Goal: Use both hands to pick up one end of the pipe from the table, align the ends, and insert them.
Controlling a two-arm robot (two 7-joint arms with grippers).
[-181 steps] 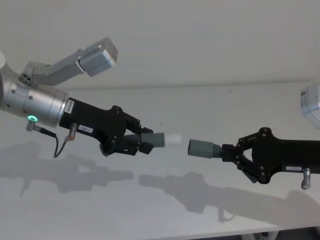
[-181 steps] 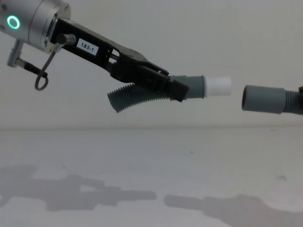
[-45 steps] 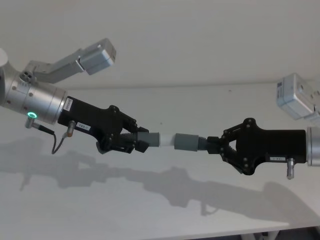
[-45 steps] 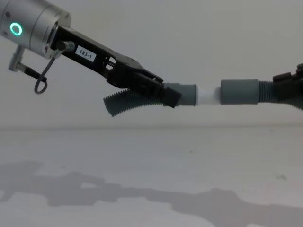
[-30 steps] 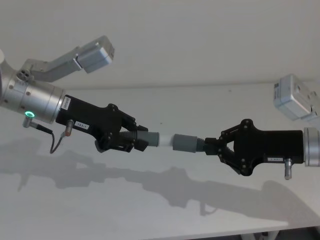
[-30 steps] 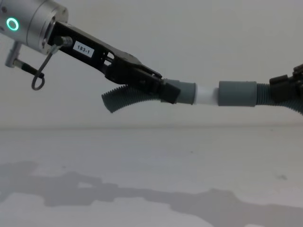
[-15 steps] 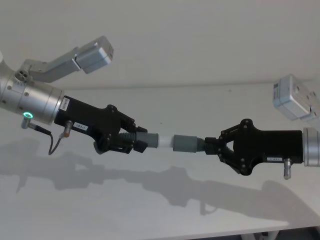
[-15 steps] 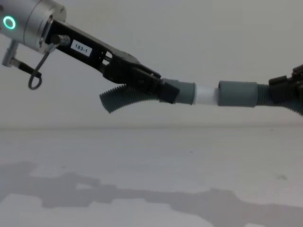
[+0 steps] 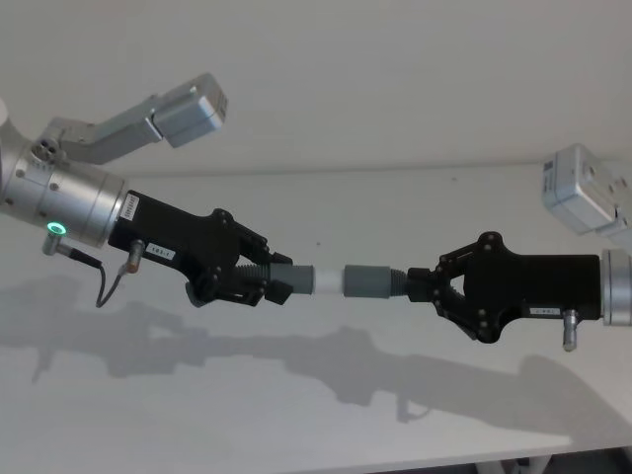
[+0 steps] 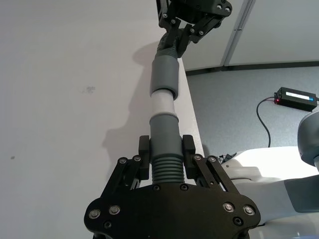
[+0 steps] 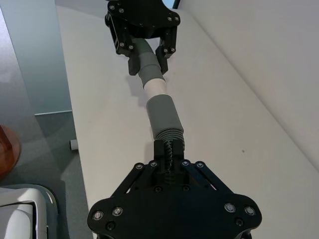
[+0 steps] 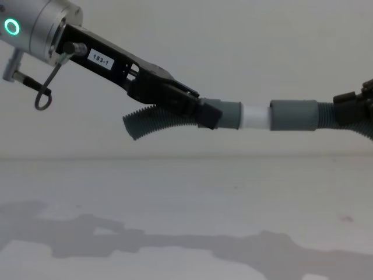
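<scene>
**Two hose cuffs joined in mid-air above the counter**

The left hand (image 9: 265,284) reaches in from the left of the head view, its fingers (image 10: 144,159) pinching the ribbed neck of the left hose piece (image 12: 157,119) just behind its smooth grey cuff (image 9: 298,278). In the chest view the free tail of this piece curves down and to the left below the hand. A white spigot tip (image 12: 255,116) sticks out of the cuff toward the centre of the frame.

The right hand (image 9: 427,284) comes in from the right of the head view, at about the same height, clamped on the corrugated part of the right hose piece (image 11: 168,135) just behind its socket cuff (image 9: 365,281). The spigot enters the socket's mouth, with a band of white showing between the two grey cuffs. Both pieces lie in one nearly straight line across the middle of the frame.

The joined hose hangs well above the counter (image 12: 186,198), with the arms' shadows across the lower frame.
</scene>
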